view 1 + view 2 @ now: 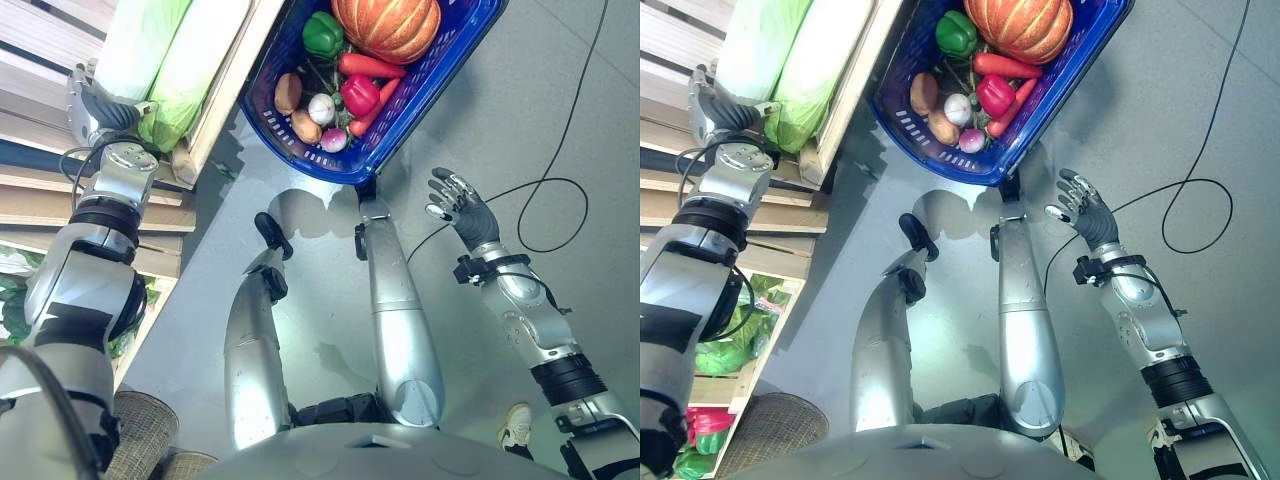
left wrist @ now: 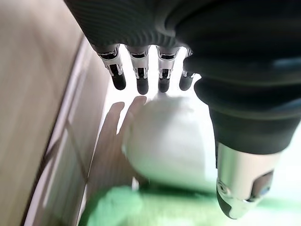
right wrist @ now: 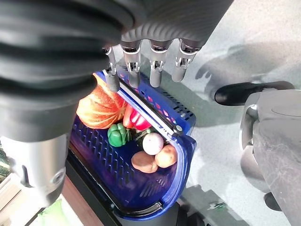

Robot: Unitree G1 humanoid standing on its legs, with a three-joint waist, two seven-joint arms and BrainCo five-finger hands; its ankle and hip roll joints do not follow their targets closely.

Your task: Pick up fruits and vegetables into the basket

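I've got the blue basket (image 1: 400,105) on the floor ahead, already loaded — pumpkin (image 1: 386,25), green pepper (image 1: 322,33), red pepper (image 1: 360,94), carrots (image 1: 368,66), two potatoes (image 1: 288,92), a white onion (image 1: 321,108). Left hand (image 1: 95,105) is up on the wooden shelf (image 1: 215,110), against the cabbages (image 1: 185,65); from the head camera I can't read its fingers. Its wrist camera can — fingers (image 2: 141,82) straight and relaxed over a pale cabbage end (image 2: 164,141), nothing gripped. Right hand (image 1: 458,205) hangs over bare floor, right of the basket, well apart, fingers spread and empty. Right wrist view looks down along straight fingers (image 3: 155,75) into the basket and shows its dark handle bar (image 3: 150,110) across the top.
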